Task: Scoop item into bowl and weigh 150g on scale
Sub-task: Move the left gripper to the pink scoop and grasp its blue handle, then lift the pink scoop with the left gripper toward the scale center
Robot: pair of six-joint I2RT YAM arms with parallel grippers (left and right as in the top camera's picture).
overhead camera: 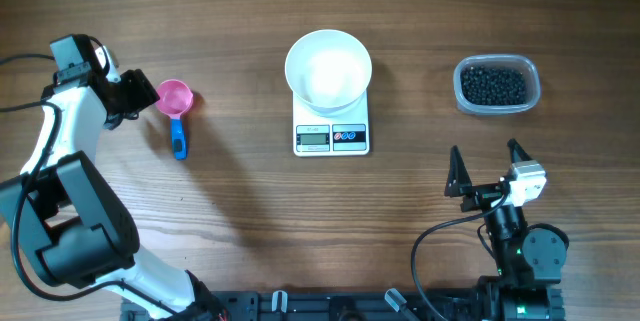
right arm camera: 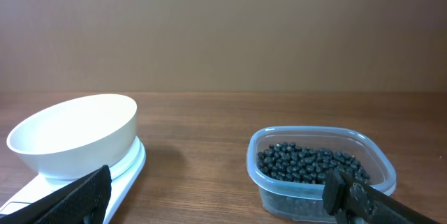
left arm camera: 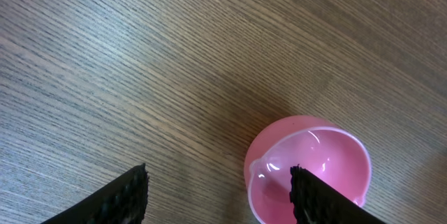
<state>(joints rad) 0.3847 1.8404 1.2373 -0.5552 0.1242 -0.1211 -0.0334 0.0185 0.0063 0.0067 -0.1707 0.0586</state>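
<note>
The white bowl [overhead camera: 328, 66] stands empty on the white scale [overhead camera: 332, 137] at the table's middle; the right wrist view shows the bowl [right arm camera: 77, 135] and the scale [right arm camera: 133, 165] at lower left. The item, small black beans [overhead camera: 493, 85], fills a clear tub [right arm camera: 318, 165] at the right. A pink scoop [overhead camera: 173, 97] with a blue handle [overhead camera: 179, 141] lies at the left. My left gripper [overhead camera: 148, 97] is at the scoop's cup [left arm camera: 307, 168], open, one finger [left arm camera: 318, 199] over the cup, the other on bare wood. My right gripper [overhead camera: 485, 156] is open, near the front edge, below the tub.
The left arm [overhead camera: 70, 221] runs along the table's left side. The right arm's base [overhead camera: 520, 251] sits at the front right. Bare wood [overhead camera: 240, 191] lies between the scoop, the scale and the tub.
</note>
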